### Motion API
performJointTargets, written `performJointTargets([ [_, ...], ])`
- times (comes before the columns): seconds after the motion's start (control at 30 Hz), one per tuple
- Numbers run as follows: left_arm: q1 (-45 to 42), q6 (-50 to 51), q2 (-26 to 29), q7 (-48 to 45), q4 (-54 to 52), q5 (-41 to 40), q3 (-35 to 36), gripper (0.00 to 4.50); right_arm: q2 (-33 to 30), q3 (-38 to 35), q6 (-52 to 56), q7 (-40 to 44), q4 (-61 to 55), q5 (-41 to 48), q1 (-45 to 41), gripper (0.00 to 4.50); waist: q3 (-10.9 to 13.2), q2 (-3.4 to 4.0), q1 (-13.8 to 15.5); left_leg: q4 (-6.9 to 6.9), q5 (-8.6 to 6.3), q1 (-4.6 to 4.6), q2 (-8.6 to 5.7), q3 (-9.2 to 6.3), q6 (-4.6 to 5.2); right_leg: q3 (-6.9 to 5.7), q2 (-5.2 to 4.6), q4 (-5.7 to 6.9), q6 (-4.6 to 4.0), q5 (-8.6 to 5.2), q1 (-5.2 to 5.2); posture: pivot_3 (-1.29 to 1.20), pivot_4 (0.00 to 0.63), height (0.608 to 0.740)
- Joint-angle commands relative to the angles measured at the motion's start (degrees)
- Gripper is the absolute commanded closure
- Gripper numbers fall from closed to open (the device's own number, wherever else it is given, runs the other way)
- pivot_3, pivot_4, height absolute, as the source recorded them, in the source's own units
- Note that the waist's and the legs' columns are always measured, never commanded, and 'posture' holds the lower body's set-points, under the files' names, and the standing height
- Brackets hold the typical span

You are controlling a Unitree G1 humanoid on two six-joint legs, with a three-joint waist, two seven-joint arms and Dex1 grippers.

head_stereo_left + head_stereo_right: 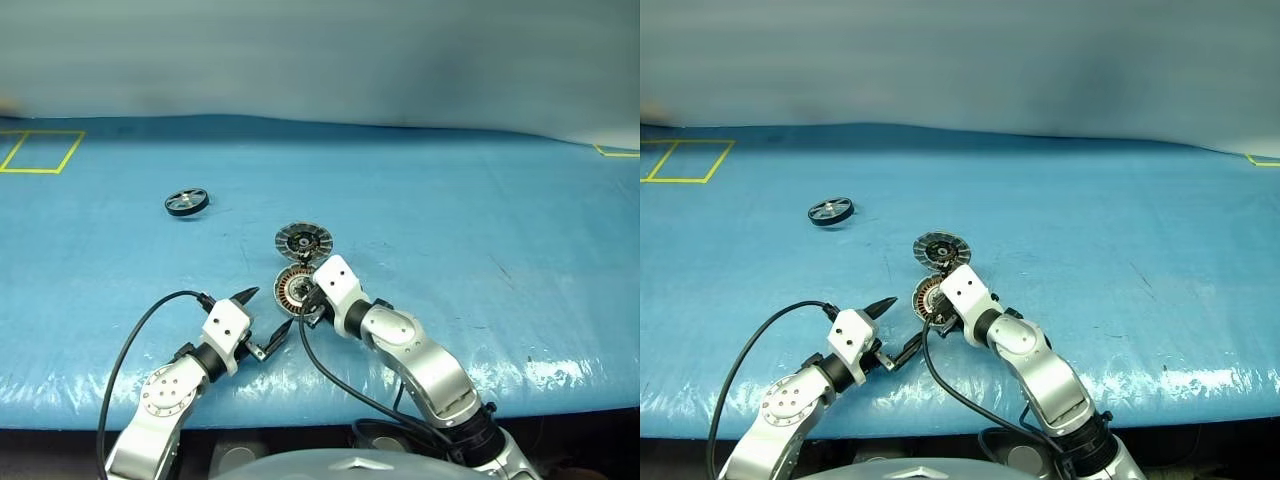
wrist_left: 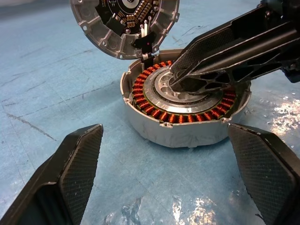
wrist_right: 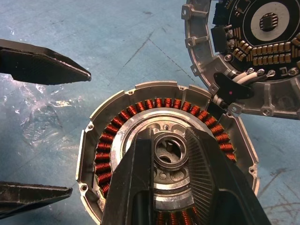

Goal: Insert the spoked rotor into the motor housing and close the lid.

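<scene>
Black and round, the spoked rotor [image 1: 187,202] lies flat on the blue bench [image 1: 480,240], far off on the robot's left and well apart from the other parts; nothing touches it.

Near the front edge of the bench sits the motor housing [image 3: 101,136], a silver-grey metal puck; inside it a ring of coppery-orange wire coils runs around a shiny silver middle; the housing is open.

The lid [image 2: 101,40] is joined to the far side of the housing by a small hinge with thin wires; it is swung back and away from the robot, with its inner face showing; that face is dark with small brown blocks in a ring.

The right pincer [image 3: 171,150] reaches down into the housing from the robot's right side; its two black fingers are nearly together and their tips sit at the little silver ring in the middle of the housing, one on each side of it; it is easing open at that ring, with the tips close around it.

The left pincer [image 1: 263,315] hangs just beside the housing on the robot's left; its two black fingers [image 2: 77,164] are spread wide and hold nothing; they point at the housing but do not touch it.
</scene>
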Motion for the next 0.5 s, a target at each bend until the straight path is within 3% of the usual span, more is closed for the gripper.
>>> performJointTargets([
  [0.03, -0.5, -1.0, -0.5, 0.1, -0.6, 0.0, 0.0, 0.00, 1.0, -0.4, -0.1, -0.6, 1.7, 0.1, 0.5, 2.91, 0.0, 0.00, 0.0, 0.00, 0.00, 0.01, 0.00, 0.00, 0.00, 0.00, 0.00, 0.00, 0.00, 0.00, 0.00, 0.00, 0.150, 0.740],
  [0.13, -0.7, -1.0, -0.8, 0.1, -0.5, 0.0, 0.0, 0.00, 4.0, -3.3, -0.1, -0.7, -1.4, 3.4, 0.7, 1.94, 0.0, 0.00, 0.0, 0.00, 0.00, -0.01, 0.00, 0.00, 0.00, 0.00, 0.00, 0.00, 0.00, 0.00, 0.00, 0.00, 0.150, 0.740],
  [0.4, -0.7, -0.9, -0.9, -0.4, -0.5, -0.7, 0.2, 0.00, 3.9, -6.4, 15.1, -0.4, -15.5, 9.2, -0.8, 1.94, 0.0, 0.05, 0.1, -0.04, 0.00, -0.10, 0.00, -0.02, 0.00, -0.01, 0.00, 0.01, 0.00, 0.00, -0.08, 0.00, 0.150, 0.740],
  [0.5, -0.8, -0.9, -1.1, -0.3, -0.5, -0.7, 0.3, 0.00, 1.5, -5.2, 20.2, -1.1, -16.8, 8.6, -2.8, 2.87, 0.0, 0.05, 0.1, -0.02, 0.00, -0.10, 0.00, -0.01, 0.00, 0.00, -0.01, 0.00, -0.01, 0.00, -0.08, 0.00, 0.150, 0.740],
])
